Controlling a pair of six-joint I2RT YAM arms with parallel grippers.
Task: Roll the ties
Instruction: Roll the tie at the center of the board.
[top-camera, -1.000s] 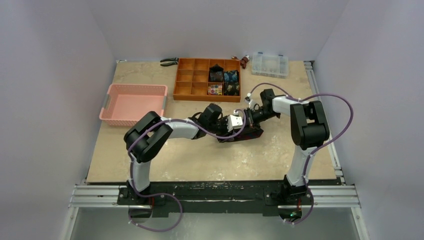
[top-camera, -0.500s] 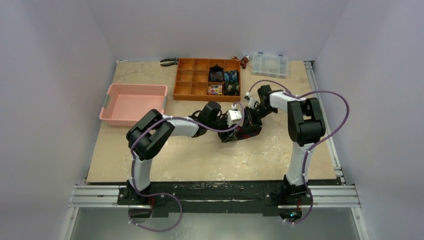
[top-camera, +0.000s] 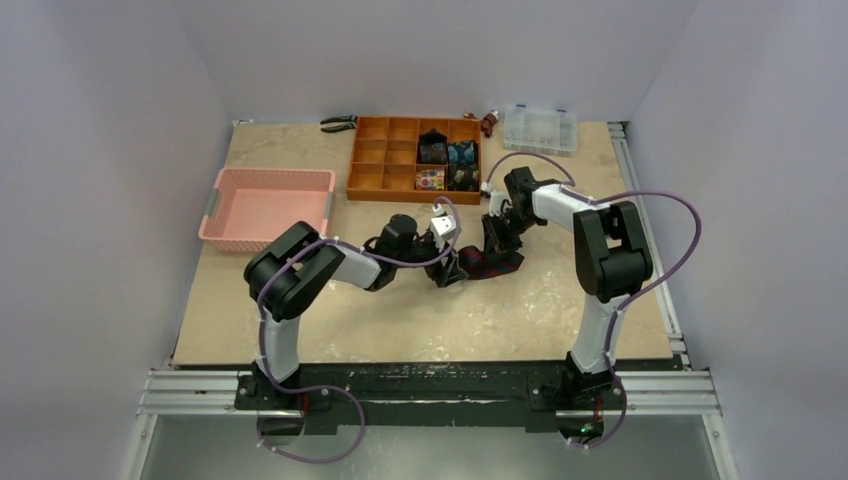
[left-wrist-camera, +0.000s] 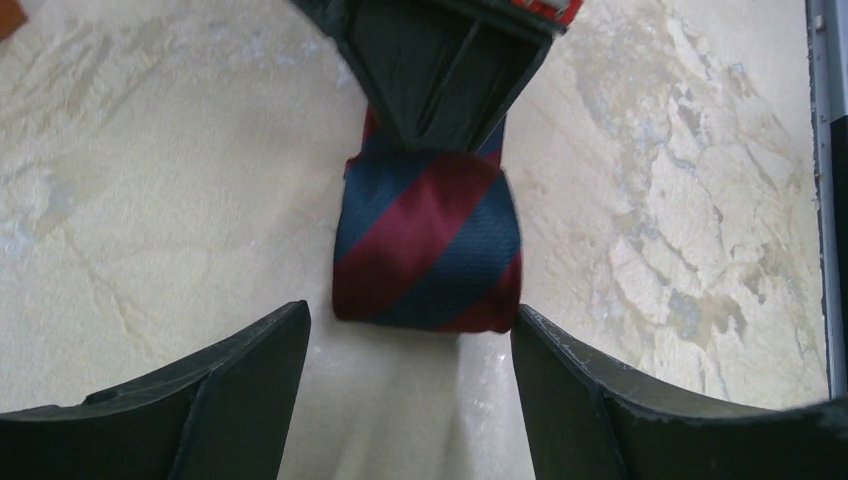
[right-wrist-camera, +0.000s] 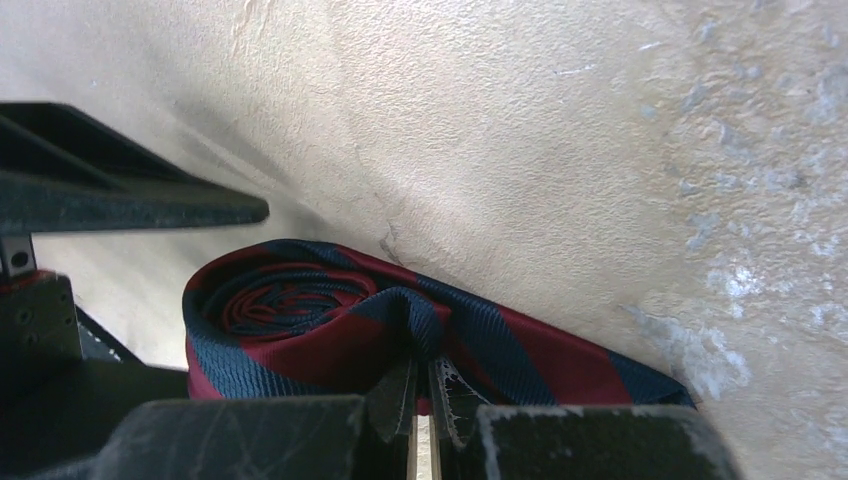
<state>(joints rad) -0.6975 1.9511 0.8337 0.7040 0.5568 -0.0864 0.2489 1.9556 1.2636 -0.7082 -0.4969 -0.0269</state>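
Note:
A navy tie with red diagonal stripes (top-camera: 492, 264) lies partly rolled on the table. In the left wrist view the roll (left-wrist-camera: 428, 245) sits just beyond my left gripper (left-wrist-camera: 410, 335), which is open and empty, one finger on each side. My left gripper also shows in the top view (top-camera: 450, 272), left of the tie. My right gripper (right-wrist-camera: 425, 390) is shut on a fold of the tie beside the roll (right-wrist-camera: 290, 315); in the top view it (top-camera: 494, 244) is over the tie's far side. Several rolled ties (top-camera: 447, 160) sit in the organiser.
An orange compartment organiser (top-camera: 385, 165) stands at the back middle. A pink basket (top-camera: 265, 205) is at the left. Pliers (top-camera: 338, 123) and a clear plastic box (top-camera: 540, 128) lie along the back edge.
My left gripper has opened wider beside the tie roll. My right gripper has shifted slightly left with the tie in it.

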